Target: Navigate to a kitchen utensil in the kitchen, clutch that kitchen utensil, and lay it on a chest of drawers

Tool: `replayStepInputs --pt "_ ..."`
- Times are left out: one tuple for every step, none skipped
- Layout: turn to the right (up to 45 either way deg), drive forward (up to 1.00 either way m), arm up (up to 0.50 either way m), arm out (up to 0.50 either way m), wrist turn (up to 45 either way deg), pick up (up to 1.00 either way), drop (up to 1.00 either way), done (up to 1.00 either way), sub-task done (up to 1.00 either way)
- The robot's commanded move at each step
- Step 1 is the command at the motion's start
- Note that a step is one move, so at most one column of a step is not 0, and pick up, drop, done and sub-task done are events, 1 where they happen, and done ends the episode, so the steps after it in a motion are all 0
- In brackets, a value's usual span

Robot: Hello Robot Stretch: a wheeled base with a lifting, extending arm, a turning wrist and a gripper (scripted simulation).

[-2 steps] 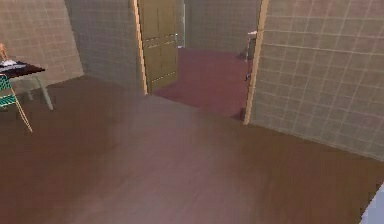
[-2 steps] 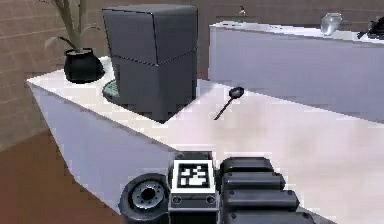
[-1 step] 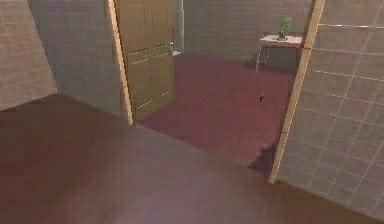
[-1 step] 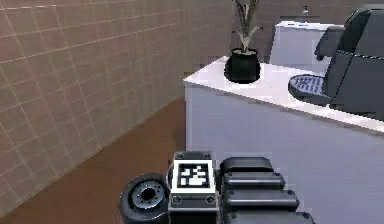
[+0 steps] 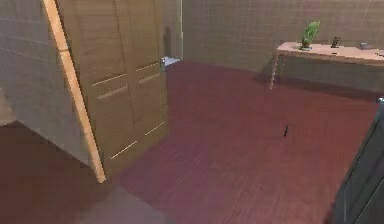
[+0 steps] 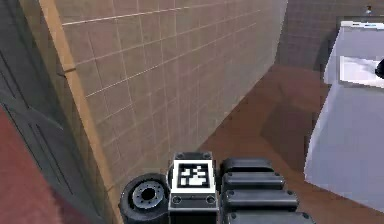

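Low in the arm side view sits the arm's dark end with a white marker square (image 6: 193, 177). Left of it is a round dark part, the wrist joint. The gripper is not in view, so I cannot tell whether it holds anything. In the forward view a small dark thing (image 5: 286, 130) lies on the red-brown floor; it is too small to name. A wooden table (image 5: 330, 53) stands at the far right with a green plant (image 5: 310, 34) and a few small dark items on it.
A tall wooden door (image 5: 115, 80) stands ajar at the forward view's left, with a tiled wall beside it. Open red-brown floor (image 5: 230, 130) stretches ahead. In the arm side view a beige tiled wall (image 6: 170, 80) runs close by, and a pale grey cabinet (image 6: 345, 120) stands at the right.
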Motion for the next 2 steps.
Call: replayStepInputs --pt "0.0 0.55 0.0 0.0 0.0 0.0 0.0 0.0 0.0" --pt "6.0 0.0 0.0 0.0 0.0 0.0 0.0 0.0 0.0"
